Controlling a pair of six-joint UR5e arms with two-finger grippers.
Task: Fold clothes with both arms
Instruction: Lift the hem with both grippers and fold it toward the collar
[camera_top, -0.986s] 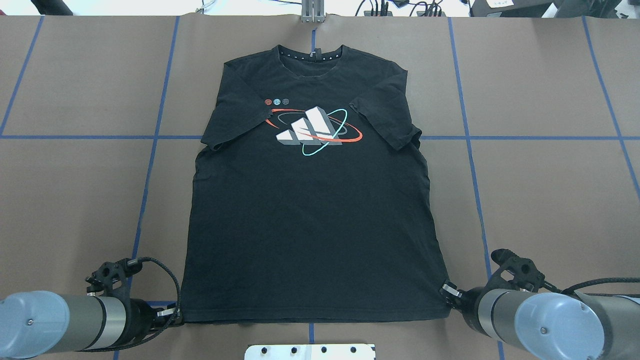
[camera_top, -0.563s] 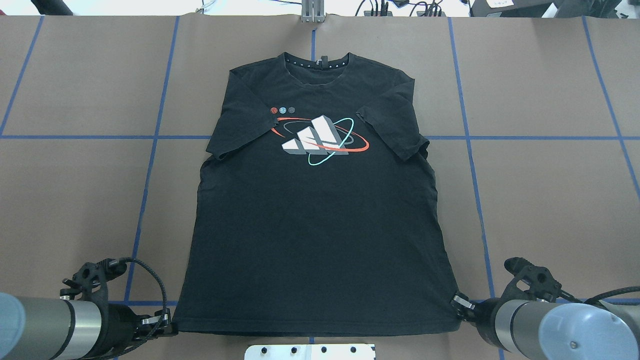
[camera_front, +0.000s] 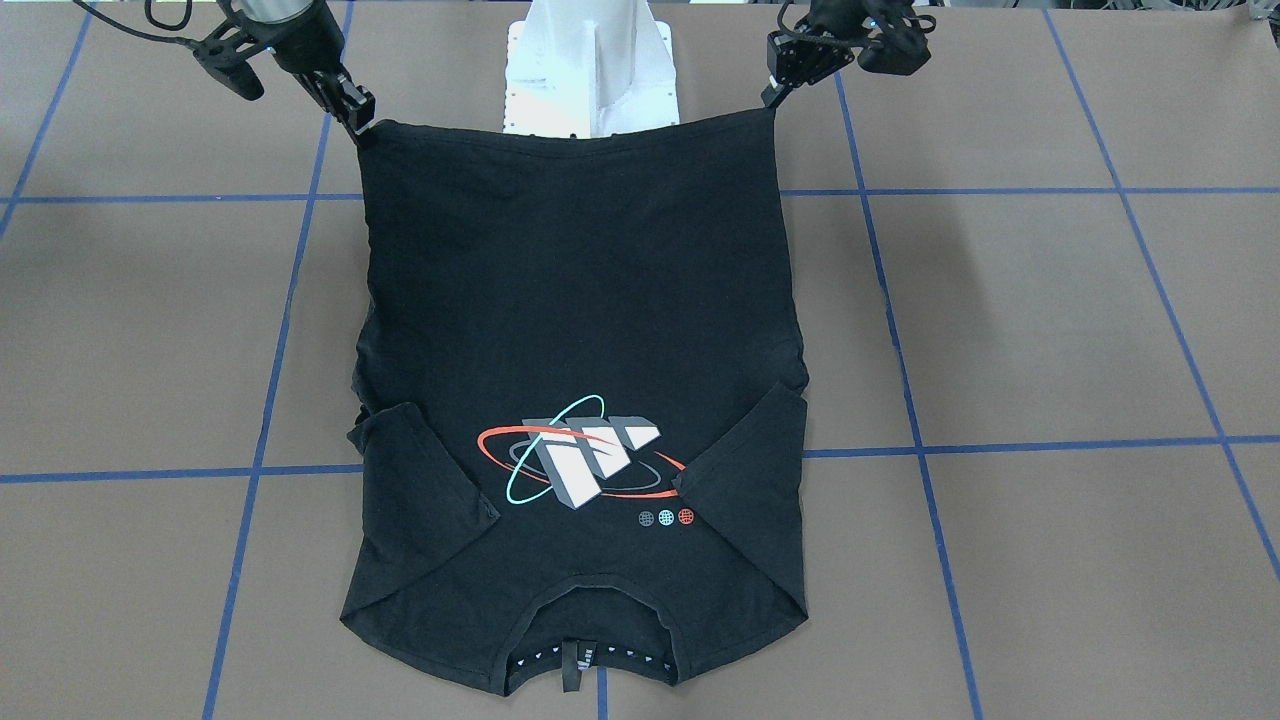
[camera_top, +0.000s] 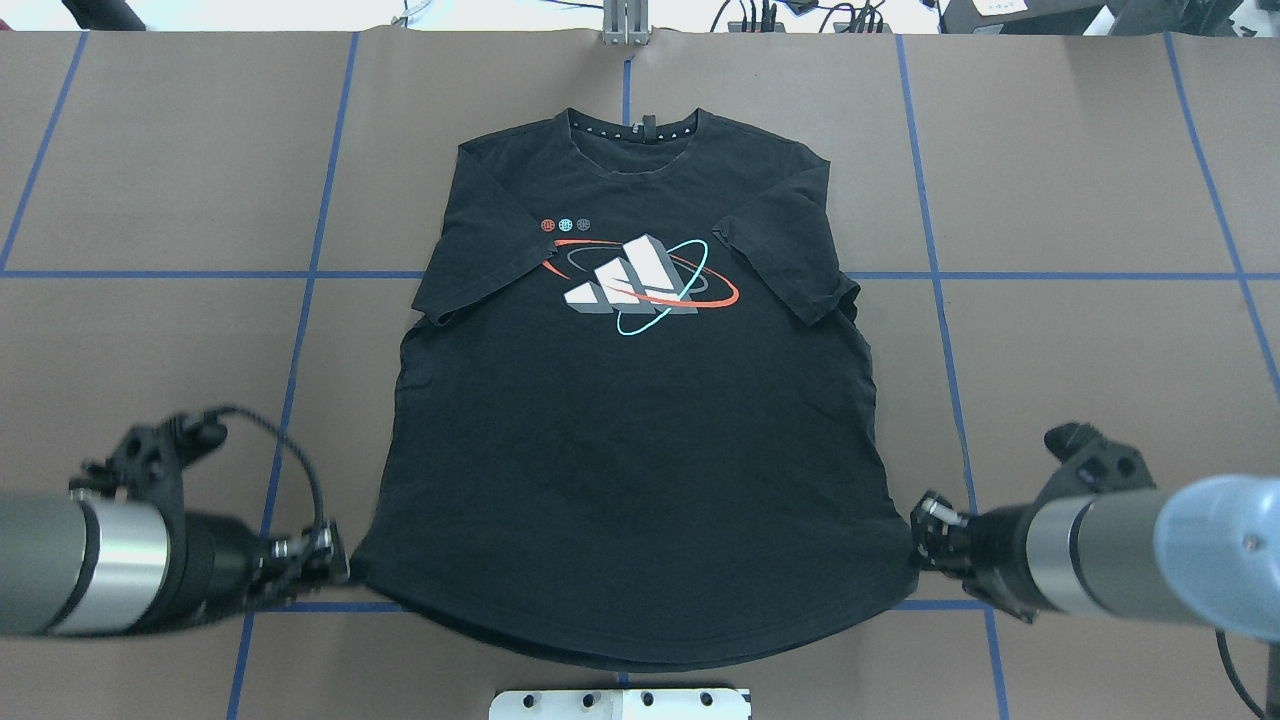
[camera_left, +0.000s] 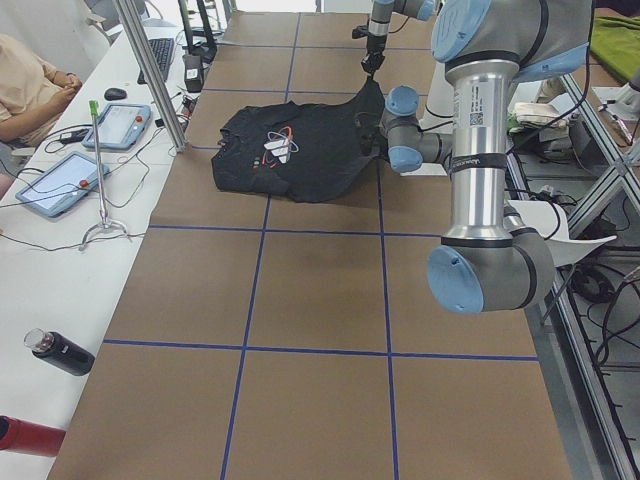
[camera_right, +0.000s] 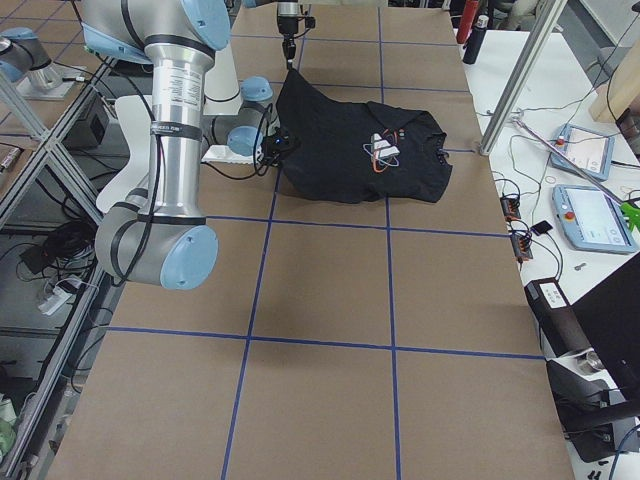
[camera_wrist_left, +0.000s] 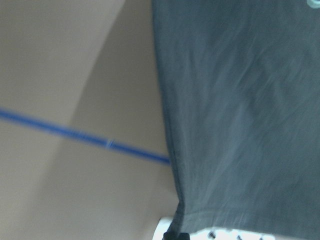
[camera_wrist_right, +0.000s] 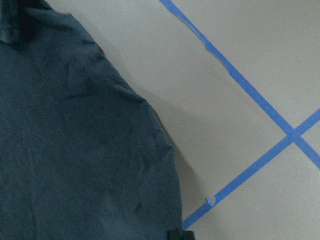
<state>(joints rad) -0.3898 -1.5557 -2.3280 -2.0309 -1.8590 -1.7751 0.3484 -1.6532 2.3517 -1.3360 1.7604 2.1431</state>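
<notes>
1. On the brown table (camera_top: 1100, 150), marked with blue tape lines (camera_top: 930, 200), a black T-shirt (camera_top: 640, 420) lies front side up in the middle, its collar (camera_top: 635, 135) on the side far from the robot.
2. The hem is lifted off the table and sags a little in the middle; the chest and both sleeves rest on the table.
3. The left arm (camera_top: 100, 575) and the right arm (camera_top: 1120, 560) reach in from the two sides.
4. The left gripper (camera_top: 325, 555) is pinching the left hem corner, and the right gripper (camera_top: 930, 525) is pinching the right hem corner.
5. A graphic (camera_top: 640, 285) in red, teal and white is on the chest.
</notes>
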